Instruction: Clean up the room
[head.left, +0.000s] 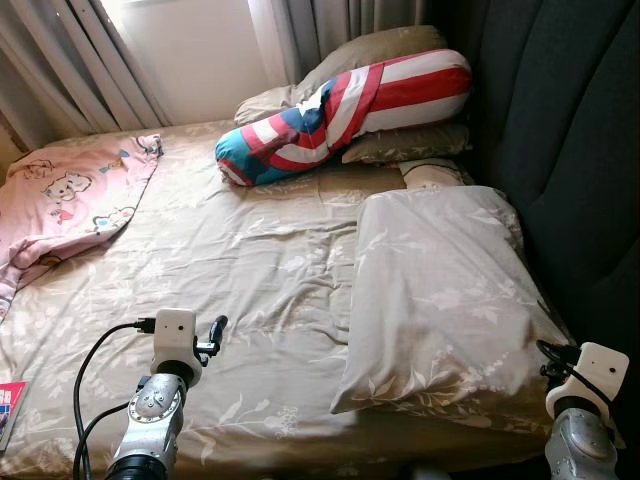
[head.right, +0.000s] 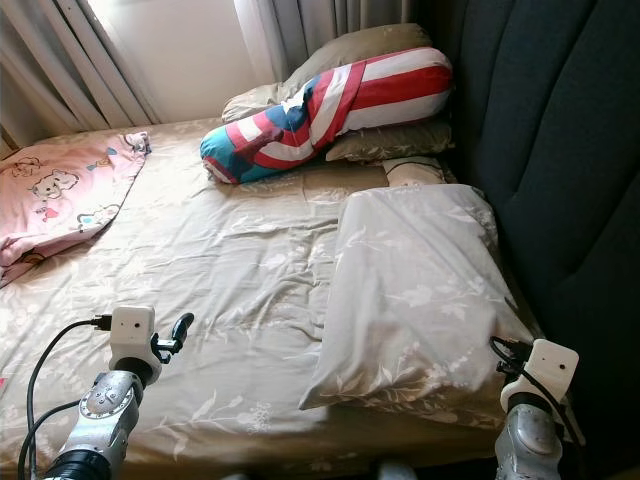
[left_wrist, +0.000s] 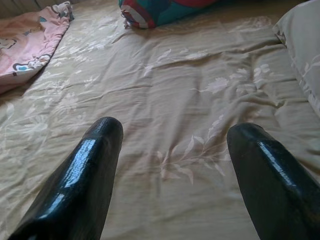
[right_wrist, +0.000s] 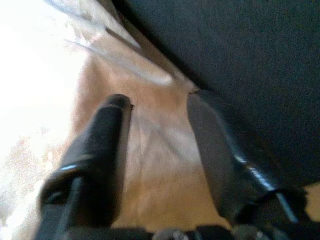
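Observation:
A beige flowered pillow lies flat on the right side of the bed, next to the dark headboard. At the head end a red, white and blue striped bolster rests across two beige pillows. A crumpled pink cartoon blanket covers the far left corner. My left gripper hovers open over the bare sheet close to the front edge, nothing between its fingers. My right gripper is open at the pillow's near right corner, squeezed against the headboard, holding nothing.
The padded dark grey headboard runs along the right side. Grey curtains and a bright window stand behind the bed. A book's corner lies at the front left edge of the bed.

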